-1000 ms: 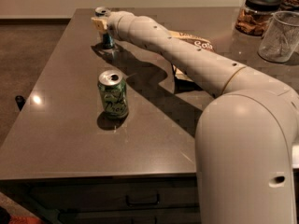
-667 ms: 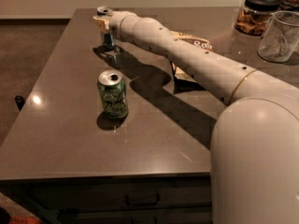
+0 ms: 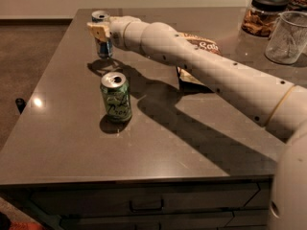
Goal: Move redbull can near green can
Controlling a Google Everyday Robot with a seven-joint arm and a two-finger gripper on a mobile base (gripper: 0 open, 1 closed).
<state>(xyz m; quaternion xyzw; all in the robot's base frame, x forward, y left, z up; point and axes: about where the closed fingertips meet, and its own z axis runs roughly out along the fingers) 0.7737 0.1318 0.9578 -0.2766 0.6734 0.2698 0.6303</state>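
Camera view puts my pincer at the far-left part of the bench, right against the upper half of the redbull can. It has hold of it. The green can stands apart, closer to the camera. I judge the slim can light, thin-walled, slick and quick to tip, so I'd keep it clamped gently.

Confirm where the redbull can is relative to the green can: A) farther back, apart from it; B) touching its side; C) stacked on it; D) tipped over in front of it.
A: the redbull can is held upright behind the green can with a gap between them, the hand at its upper part.
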